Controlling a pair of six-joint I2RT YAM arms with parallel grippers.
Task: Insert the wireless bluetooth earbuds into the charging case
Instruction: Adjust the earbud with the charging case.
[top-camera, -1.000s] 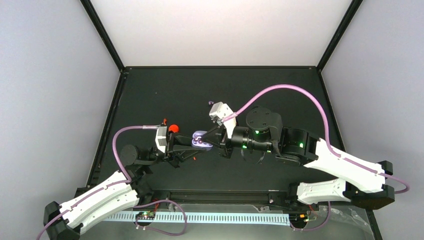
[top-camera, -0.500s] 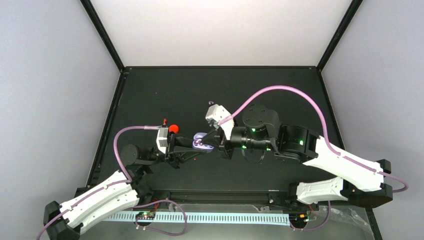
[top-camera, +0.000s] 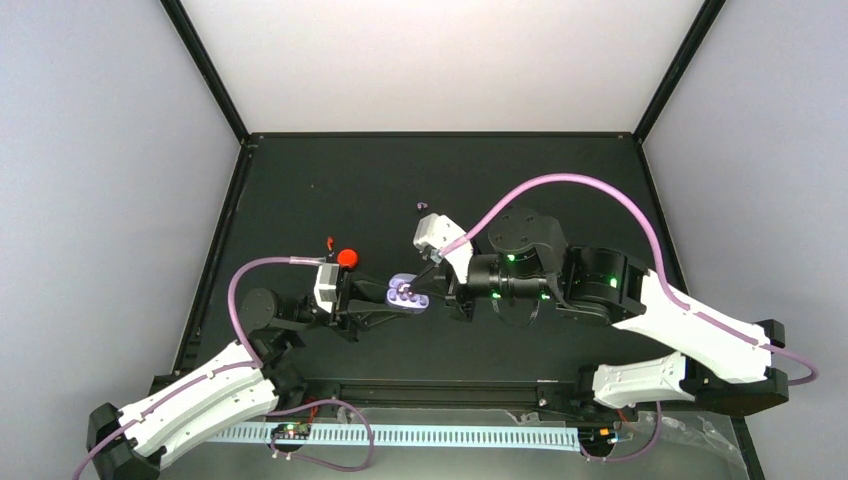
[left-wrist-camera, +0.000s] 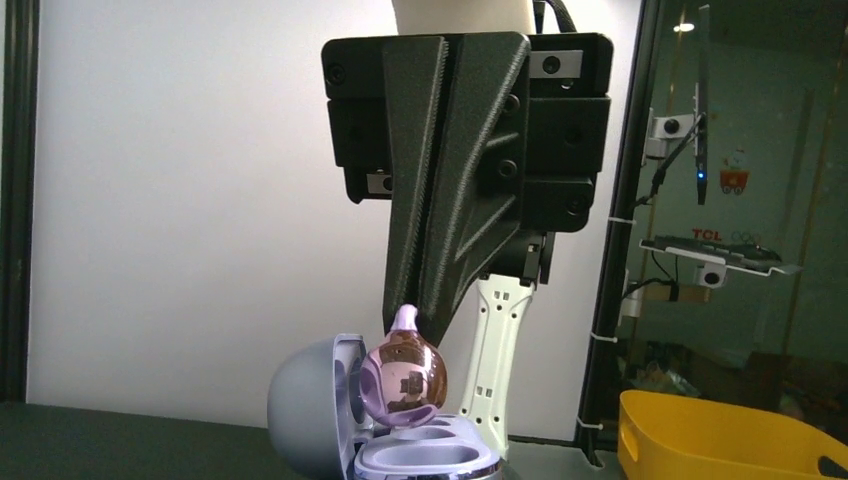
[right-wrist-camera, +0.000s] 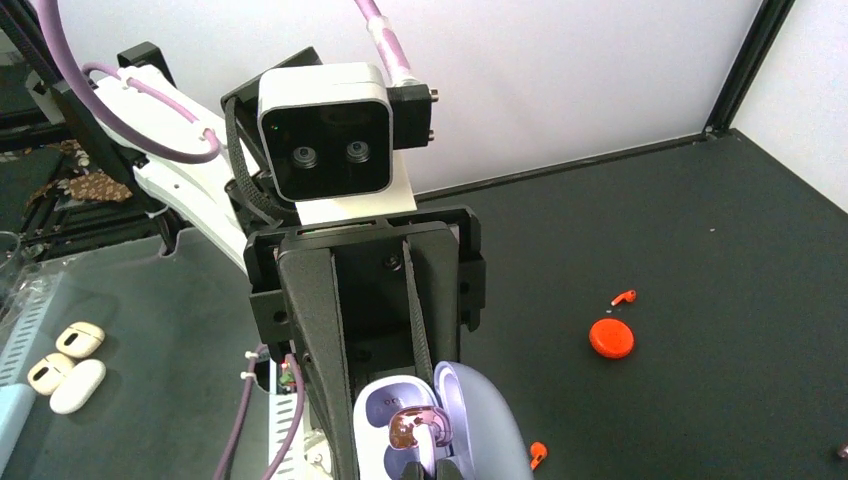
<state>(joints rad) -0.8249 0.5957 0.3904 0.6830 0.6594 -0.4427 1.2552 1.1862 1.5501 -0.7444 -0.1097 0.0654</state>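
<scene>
item: our right gripper (left-wrist-camera: 413, 322) pinches a lavender earbud (left-wrist-camera: 404, 378) over the open charging case (left-wrist-camera: 312, 408) clasped by our left gripper (top-camera: 388, 300); if tilted, it could miss its well.

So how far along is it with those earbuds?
Done: the lavender case is open, held by the left gripper. In hand: the right gripper holds a lavender earbud at its well. Left: a second lavender earbud and two red-orange earbuds lie loose on the table.

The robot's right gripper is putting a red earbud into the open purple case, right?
Not quite: the earbud is pale purple, not red. The left wrist view shows the right gripper holding it at the open purple case.
</scene>
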